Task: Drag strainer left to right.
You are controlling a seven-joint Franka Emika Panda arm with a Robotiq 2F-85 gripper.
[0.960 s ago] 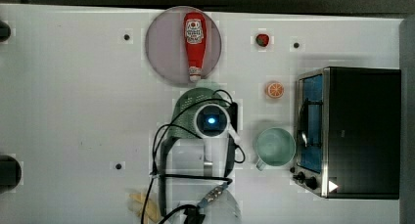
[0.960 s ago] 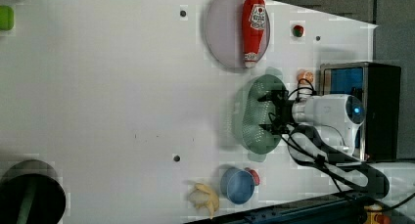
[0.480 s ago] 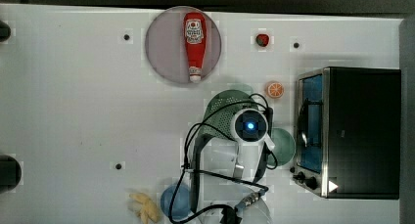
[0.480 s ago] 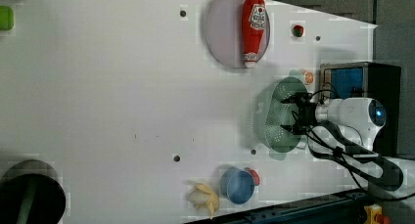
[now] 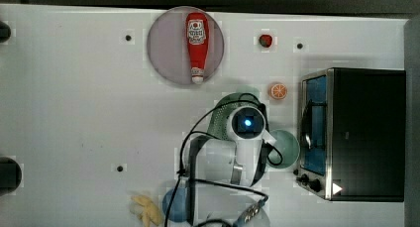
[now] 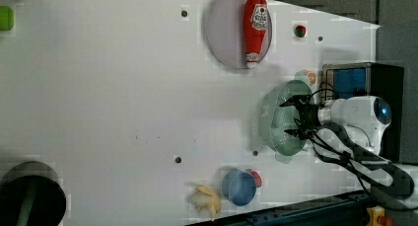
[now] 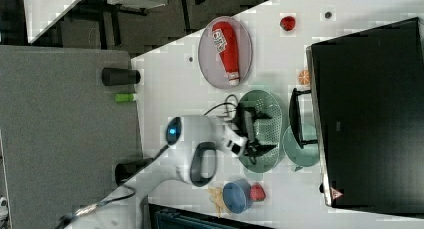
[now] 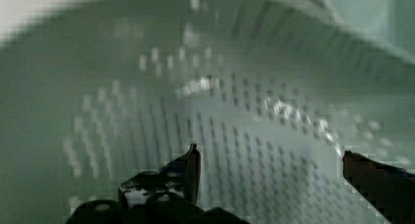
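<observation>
The strainer (image 6: 276, 125), a pale mint-green oval colander dotted with small holes, lies on the white table just before the toaster oven. In the top view the arm covers most of the strainer (image 5: 221, 114). My gripper (image 6: 292, 118) is open, and both fingertips reach down inside the bowl, spread towards its two long ends. In the right view the gripper (image 7: 260, 131) sits over the strainer (image 7: 267, 106) in the same way. Close up in the wrist view, the perforated wall of the strainer (image 8: 147, 111) curves round the open gripper (image 8: 270, 155), with nothing between the fingers.
A round mint-green mug (image 5: 286, 146) stands right against the strainer, before the black toaster oven (image 5: 364, 133). A ketchup bottle (image 5: 197, 46) lies on a grey plate (image 5: 166, 48). An orange slice (image 5: 278, 90), a blue bowl (image 6: 239, 186) and a banana (image 6: 204, 200) sit nearby.
The arm and the strainer slid towards the top view's right, up to the mug and oven. Over the last half second they barely shifted. The gripper stayed open.
</observation>
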